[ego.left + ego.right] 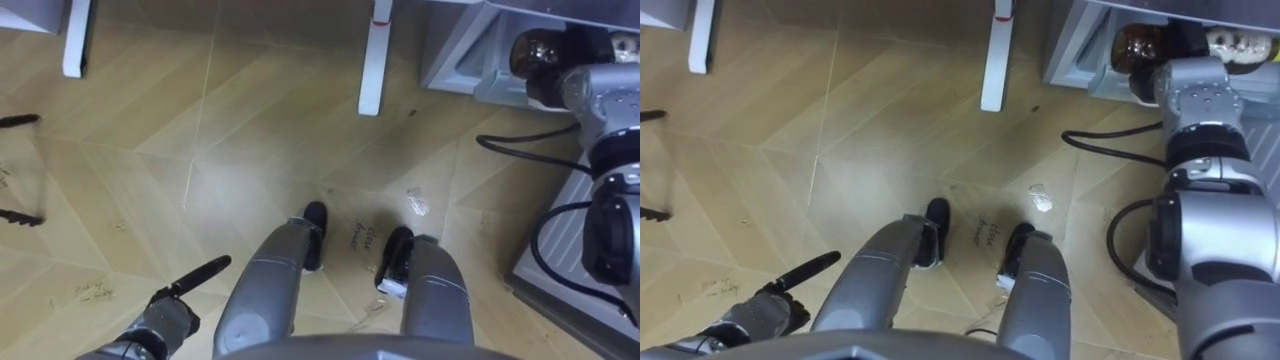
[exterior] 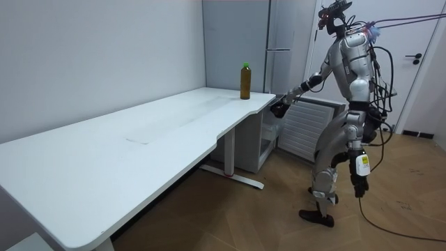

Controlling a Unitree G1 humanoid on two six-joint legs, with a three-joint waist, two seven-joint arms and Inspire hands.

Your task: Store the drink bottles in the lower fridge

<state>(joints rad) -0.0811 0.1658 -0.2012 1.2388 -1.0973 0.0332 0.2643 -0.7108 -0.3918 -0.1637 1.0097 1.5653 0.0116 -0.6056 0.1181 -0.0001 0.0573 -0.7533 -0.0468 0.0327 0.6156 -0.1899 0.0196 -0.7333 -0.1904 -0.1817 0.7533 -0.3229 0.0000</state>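
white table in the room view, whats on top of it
One brown bottle with a green cap stands upright near the white table's far corner. Its near end runs out of frame.

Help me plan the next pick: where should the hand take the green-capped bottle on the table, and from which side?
Grip the bottle round its straight middle, below the green cap, coming in level from the room view's right, over the table end nearest the robot. It stands upright near that corner with nothing beside it, so a side grip likely suits.
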